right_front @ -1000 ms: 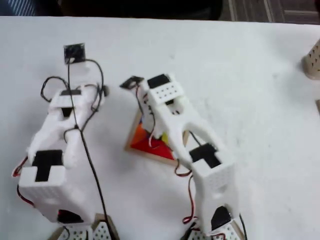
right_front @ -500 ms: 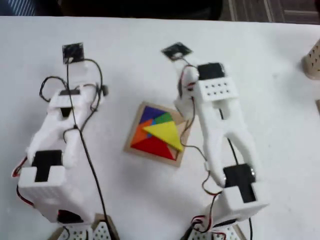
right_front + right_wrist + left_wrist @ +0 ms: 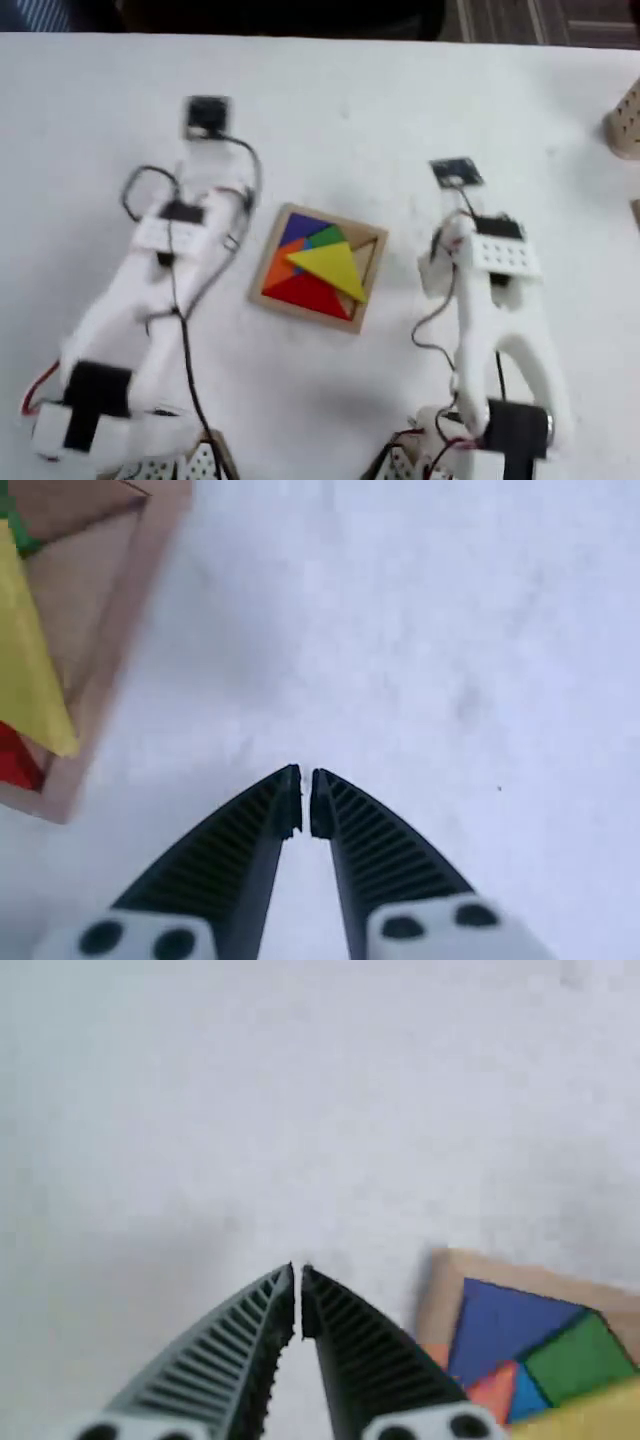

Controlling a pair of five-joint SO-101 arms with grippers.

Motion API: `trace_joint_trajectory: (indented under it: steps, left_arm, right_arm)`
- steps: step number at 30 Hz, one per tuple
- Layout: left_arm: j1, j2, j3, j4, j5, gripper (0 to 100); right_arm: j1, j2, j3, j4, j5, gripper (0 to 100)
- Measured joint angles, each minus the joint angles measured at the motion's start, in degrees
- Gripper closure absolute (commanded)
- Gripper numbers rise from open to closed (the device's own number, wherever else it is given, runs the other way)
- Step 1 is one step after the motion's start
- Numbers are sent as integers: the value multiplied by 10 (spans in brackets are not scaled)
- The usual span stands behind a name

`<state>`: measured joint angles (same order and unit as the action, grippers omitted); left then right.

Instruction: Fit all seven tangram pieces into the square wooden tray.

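**Two robot arms flank a partly filled tangram tray**

A square wooden tray (image 3: 303, 313) sits turned at an angle near the middle of a white tabletop (image 3: 400, 100). It lies between the left arm (image 3: 150, 290) and the right arm (image 3: 495, 300).

Inside it are coloured pieces:
- A blue piece (image 3: 297, 230) and a green piece (image 3: 325, 238) lie at the far side.
- An orange piece (image 3: 276, 270) lies toward the left arm.
- A red triangle (image 3: 305, 292) is nearest the arms' bases.
- A large yellow triangle (image 3: 330, 265) lies across the middle.

Bare wood shows along the tray's right side. The yellow triangle seems to rest on top of other pieces rather than flat, though this is hard to judge.

The left hand (image 3: 298, 1272) is over bare tabletop near a corner of the tray, its fingers pressed together and gripping nothing. The right hand (image 3: 305, 780) is over the tabletop on the tray's other side, likewise closed and empty.
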<state>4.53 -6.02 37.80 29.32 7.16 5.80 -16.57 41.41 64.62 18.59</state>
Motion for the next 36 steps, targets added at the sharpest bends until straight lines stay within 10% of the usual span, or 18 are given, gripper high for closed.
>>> trace_joint_trajectory:
  steps: [16,36]
  left_arm:
    - [379,-135,138,141,-146,978]
    - [385,-14,73,97,-85,978]
  right_arm:
    - [96,10,79,-94,15,978]
    - [96,32,79,-94,17,978]
